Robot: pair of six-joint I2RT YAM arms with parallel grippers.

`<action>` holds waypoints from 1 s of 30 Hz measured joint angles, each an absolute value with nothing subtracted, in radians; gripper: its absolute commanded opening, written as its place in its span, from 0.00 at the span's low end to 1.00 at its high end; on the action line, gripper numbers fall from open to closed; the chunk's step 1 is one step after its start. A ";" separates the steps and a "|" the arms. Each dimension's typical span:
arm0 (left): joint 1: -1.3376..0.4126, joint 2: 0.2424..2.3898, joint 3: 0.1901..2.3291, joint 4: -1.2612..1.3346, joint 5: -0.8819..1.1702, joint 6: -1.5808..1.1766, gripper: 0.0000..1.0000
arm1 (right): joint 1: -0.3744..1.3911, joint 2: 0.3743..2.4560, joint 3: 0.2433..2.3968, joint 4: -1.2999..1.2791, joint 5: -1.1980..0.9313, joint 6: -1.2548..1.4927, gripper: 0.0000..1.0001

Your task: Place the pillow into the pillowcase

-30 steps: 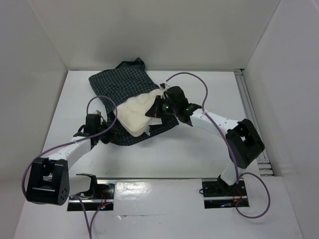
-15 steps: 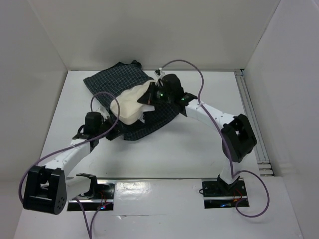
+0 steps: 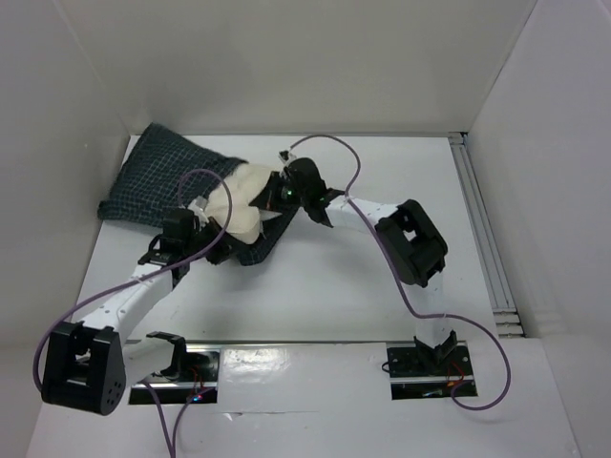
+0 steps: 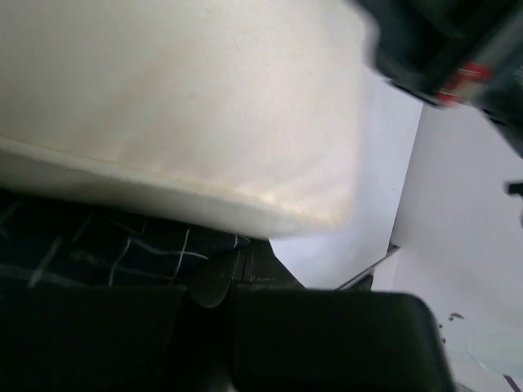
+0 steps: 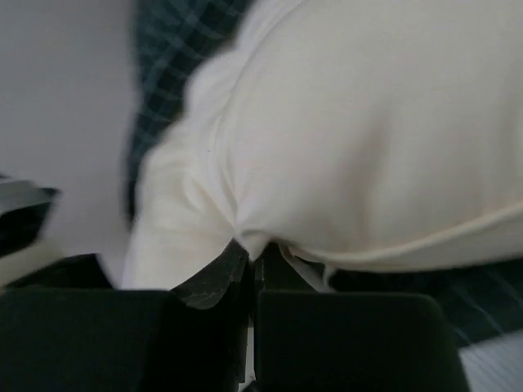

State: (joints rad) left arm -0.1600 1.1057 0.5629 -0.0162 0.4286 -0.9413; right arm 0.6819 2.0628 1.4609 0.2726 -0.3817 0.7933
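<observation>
Seen from above, the pillow point(image 3: 243, 202) lies at about ten o'clock from the middle of the bench point(image 3: 382, 315), its far end already tucked under the pillowcase point(image 3: 153, 181), which trails off toward the back-left corner. The near end is bare and bulging, so the stuffing looks roughly half done. The left gripper point(image 3: 226, 253) sits at the pillow's six o'clock, jaws together and pinching the checked cloth of the case's lower lip, as its wrist view shows. The right gripper point(image 3: 274, 197) comes in from three o'clock, jaws clamped on a fold at the pillow's edge, the cream fabric puckered right at the pinch. To do this step well, the left should anchor the mouth and draw it toward six o'clock while the right drives the pillow toward ten o'clock, low and flat. Push too steeply and the soft filling may bunch against the hem, or the thin cloth may slip free.
</observation>
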 measured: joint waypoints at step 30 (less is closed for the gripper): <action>-0.174 1.351 1.274 -0.680 0.224 -0.587 0.70 | 0.719 1.735 1.155 -0.079 -0.315 0.575 0.81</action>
State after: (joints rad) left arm -0.1738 1.3510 1.2743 -0.6796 0.2237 -0.5865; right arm 0.7193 1.7348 1.1553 -0.0792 -0.3149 0.5751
